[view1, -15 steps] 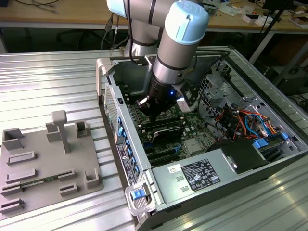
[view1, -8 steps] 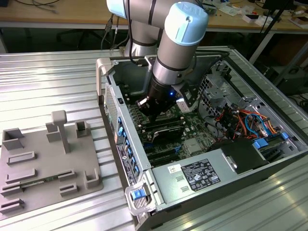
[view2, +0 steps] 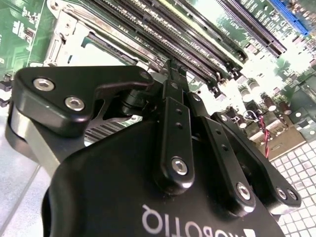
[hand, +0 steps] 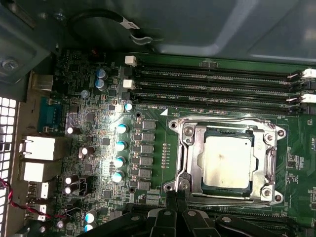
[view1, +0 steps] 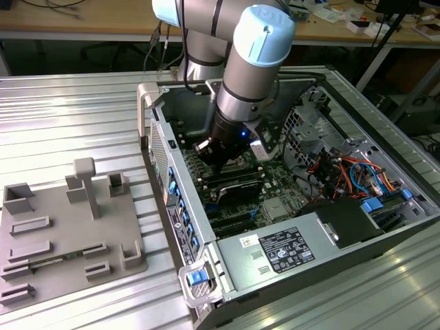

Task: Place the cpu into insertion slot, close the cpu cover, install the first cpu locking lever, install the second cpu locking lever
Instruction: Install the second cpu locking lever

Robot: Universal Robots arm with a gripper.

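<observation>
Grey moulded fixture tray sits at the exterior view's left, lying flat on the ribbed metal table, well apart from the action. Moving right, we reach the open computer case, lying on its side with the green motherboard exposed inside.

The arm reaches down into the case from the far side, and the gripper hangs low over the board, near the case's left wall. In both wrist views the pincer is narrow: the two black fingertips are pressed together with nothing between them. In the first wrist view the gripper sits just beside one edge of the socket, close above the board.

And the chip is home! The cpu lies flat in the insertion slot, silvery top facing up. The cpu cover is down over it, its frame around the chip and the chip showing through the window. Thin metal levers run along the frame's edges; whether they are latched, I cannot tell. The long black memory slots run just beside the socket.

Further right in the exterior view, the grey power supply sits at the near end of the case, and orange and blue cables tangle at the far right.
</observation>
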